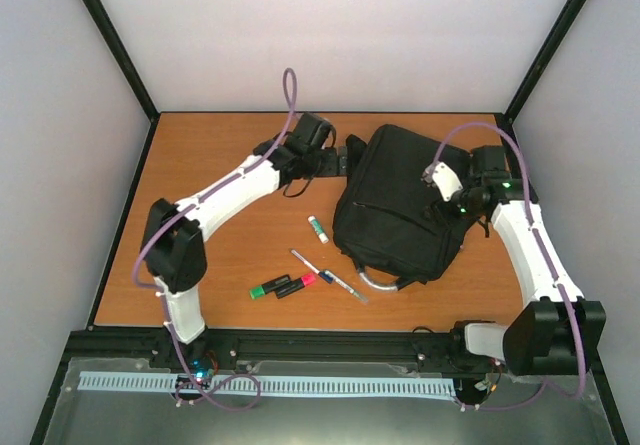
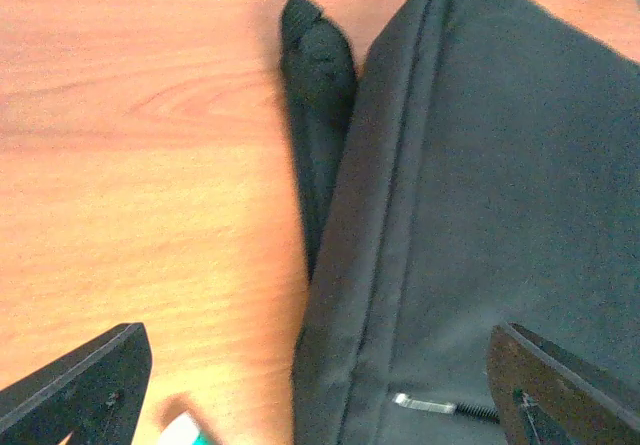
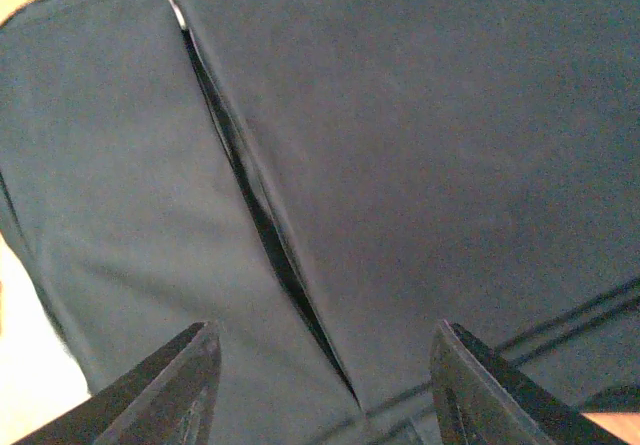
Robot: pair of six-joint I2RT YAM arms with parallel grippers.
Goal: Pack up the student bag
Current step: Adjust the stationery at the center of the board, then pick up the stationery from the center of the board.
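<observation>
The student bag (image 1: pixel 395 205), a large black backpack, lies flat at the centre right of the table with its grey loop handle (image 1: pixel 381 281) toward me. My left gripper (image 1: pixel 343 159) hovers at the bag's far left corner, jaws wide open and empty. In the left wrist view its fingers (image 2: pixel 85 385) straddle the bag's edge (image 2: pixel 390 265), near a strap end (image 2: pixel 318 85) and a zip pull (image 2: pixel 430 403). My right gripper (image 1: pixel 447 203) is low over the bag's right side. It stands open astride a dark zip slit (image 3: pixel 255 215), with nothing held.
On the wood left of the bag lie a white and green stick (image 1: pixel 318 228), a pen (image 1: pixel 328 274), a green highlighter (image 1: pixel 268 288) and a pink highlighter (image 1: pixel 297 284). Walls enclose the table on three sides.
</observation>
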